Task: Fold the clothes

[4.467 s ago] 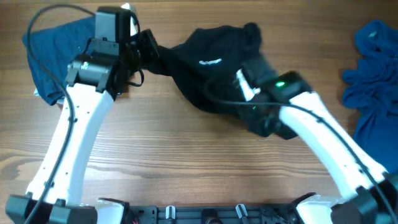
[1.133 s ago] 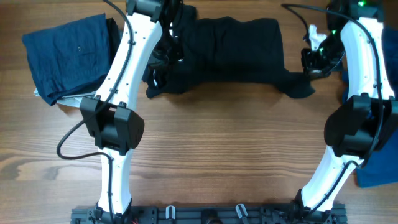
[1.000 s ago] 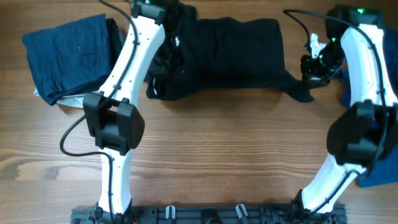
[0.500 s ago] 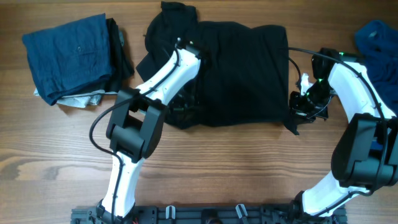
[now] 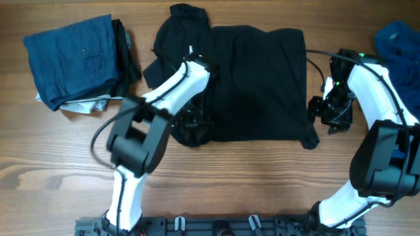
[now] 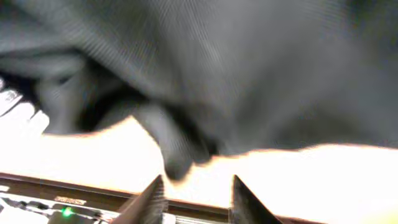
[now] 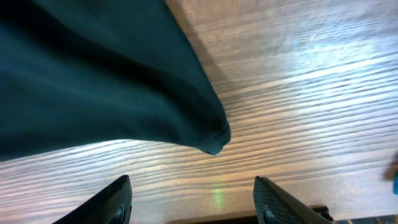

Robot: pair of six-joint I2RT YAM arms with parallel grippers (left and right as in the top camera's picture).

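Wood counter [image 5: 249,177], black shirt [image 5: 262,78] lay spread mostly flat at top centre, collar toward the far left. Folded blue stack [image 5: 72,56] sat at the left and a loose blue heap [image 5: 397,39] at the far right, both apart from the shirt. Left pincer [image 6: 198,196] was over the shirt's near-left part, jaws parted. A lobe of cloth hung just ahead of the tips, but the view was blurred and no clamp showed. Right pincer [image 7: 191,183] was wide apart and empty, just off the shirt's near-right corner [image 7: 211,140], which rested on the counter. Looked like the spread step was about done, first fold next. The near-left edge looked bunched under the left arm, so I'd flatten that first, then pinch matching edge points low, one layer only, and carry both sides over together to avoid skew.
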